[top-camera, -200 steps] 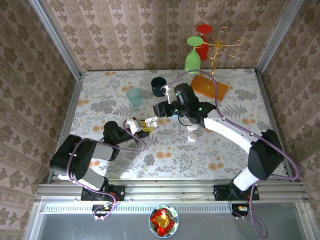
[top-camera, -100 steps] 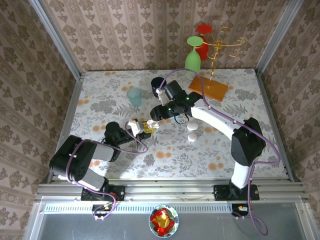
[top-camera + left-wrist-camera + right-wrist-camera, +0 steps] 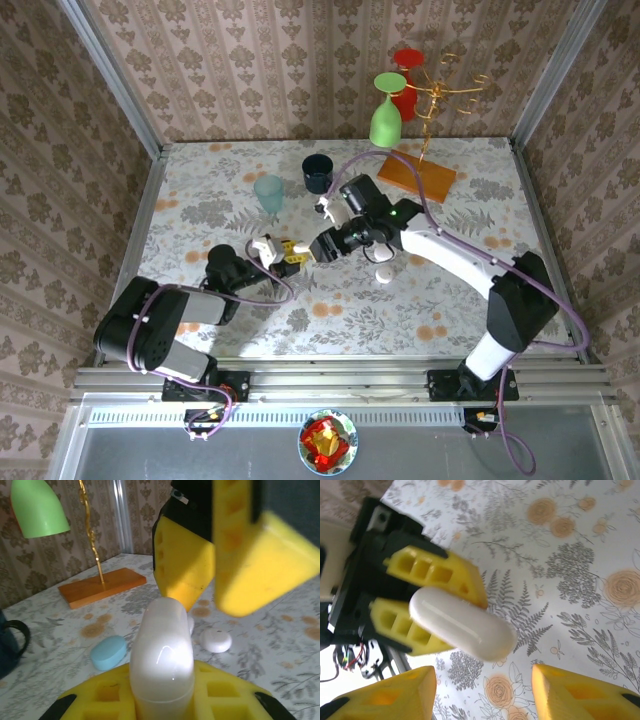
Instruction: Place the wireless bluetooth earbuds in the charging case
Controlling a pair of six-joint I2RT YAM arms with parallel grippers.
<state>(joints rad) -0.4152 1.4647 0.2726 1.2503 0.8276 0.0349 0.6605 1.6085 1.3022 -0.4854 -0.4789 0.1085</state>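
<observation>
A glossy white pebble-shaped charging case (image 3: 162, 655) stands closed between my left gripper's yellow pads (image 3: 225, 692). My left gripper (image 3: 290, 252) is shut on its lower end. My right gripper (image 3: 323, 245) hovers right by it, open, and its yellow fingers (image 3: 182, 570) hang just above the case top. From the right wrist the case (image 3: 462, 625) lies ahead of my open right gripper (image 3: 485, 695), not touching it. Two small white rounded pieces (image 3: 383, 275) lie on the table to the right. I cannot tell whether they are earbuds.
A light blue oval case (image 3: 108, 652) lies on the table behind the white one. Further back stand a teal cup (image 3: 268, 192), a dark mug (image 3: 317, 173) and a gold rack on an orange base (image 3: 417, 174), with a green cup (image 3: 386, 110) and a red one hung on it.
My right gripper has dropped from near the dark mug toward the left gripper and now sits over the case. The left arm has barely moved and still holds the case.
</observation>
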